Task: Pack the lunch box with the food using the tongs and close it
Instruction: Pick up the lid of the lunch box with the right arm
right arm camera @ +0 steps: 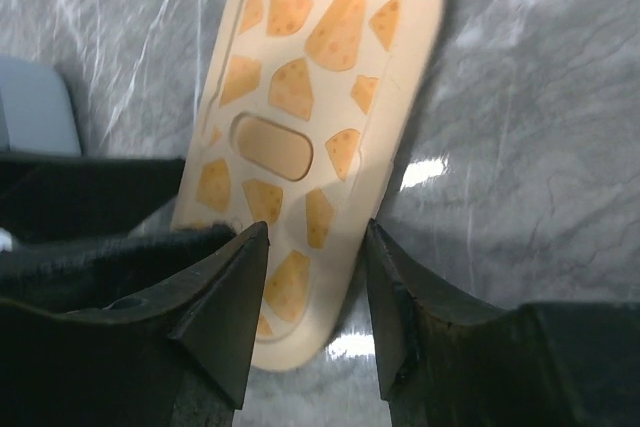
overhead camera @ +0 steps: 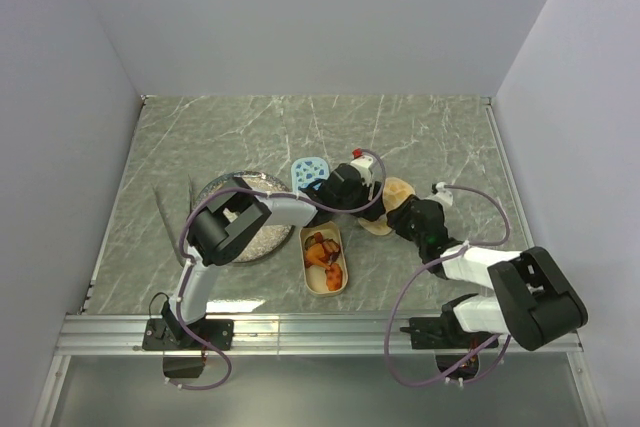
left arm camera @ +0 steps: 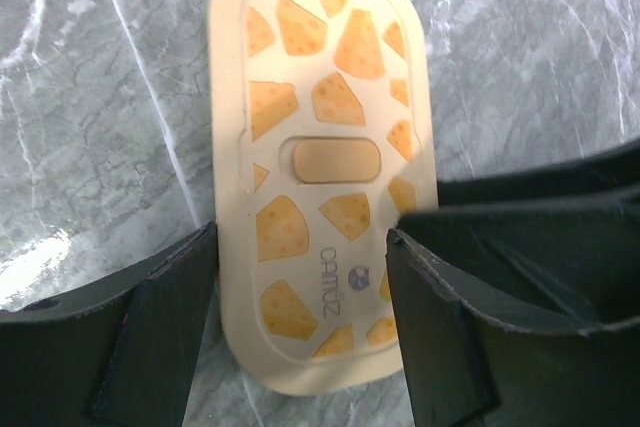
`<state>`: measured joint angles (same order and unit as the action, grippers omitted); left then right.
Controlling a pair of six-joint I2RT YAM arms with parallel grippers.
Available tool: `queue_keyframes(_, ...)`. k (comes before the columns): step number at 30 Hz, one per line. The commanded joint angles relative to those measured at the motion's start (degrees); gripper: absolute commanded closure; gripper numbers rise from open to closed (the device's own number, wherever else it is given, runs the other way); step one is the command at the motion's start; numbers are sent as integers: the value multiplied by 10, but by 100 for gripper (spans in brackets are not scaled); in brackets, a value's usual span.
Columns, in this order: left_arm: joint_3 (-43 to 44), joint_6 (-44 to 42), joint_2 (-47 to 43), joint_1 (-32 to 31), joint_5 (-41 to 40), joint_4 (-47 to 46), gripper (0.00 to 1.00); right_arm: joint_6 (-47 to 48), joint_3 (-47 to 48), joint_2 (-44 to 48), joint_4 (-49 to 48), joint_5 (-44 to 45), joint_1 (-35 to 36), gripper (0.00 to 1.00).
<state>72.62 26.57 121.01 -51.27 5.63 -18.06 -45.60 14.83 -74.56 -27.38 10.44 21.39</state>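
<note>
- lunch box [overhead camera: 327, 290]: open oval tub on the bench [overhead camera: 440, 137], near its front edge, between the two arms and just right of the round speckled plate [overhead camera: 262, 240].
- food [overhead camera: 322, 252]: orange, reddish and dark chunks lying inside the tub.
- lid [overhead camera: 398, 191] [left arm camera: 330, 97] [right arm camera: 320, 47]: cream with a cheese-wedge print and an oblong tab at centre. it is off the tub, behind and to the right of it, between the two tools.
- left tool [left arm camera: 300, 232]: jaws stand well apart across the lid's width. one finger lines up with one long edge and the other overlaps the opposite edge. cannot tell whether it clamps the lid.
- right tool [right arm camera: 317, 227]: jaws stand apart with one rounded end of the lid between them. one finger covers the lid's edge and the other's tip meets it in view. cannot tell whether it grips.
- pale blue patterned piece [overhead camera: 309, 171]: on the bench behind the tub, beside the left tool.
</note>
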Motion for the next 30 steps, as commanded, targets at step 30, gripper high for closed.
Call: queue_keyframes(30, -55, 45, -12, -45, 154, -21, 33, -78, -115, 143, -157, -26, 35, 56)
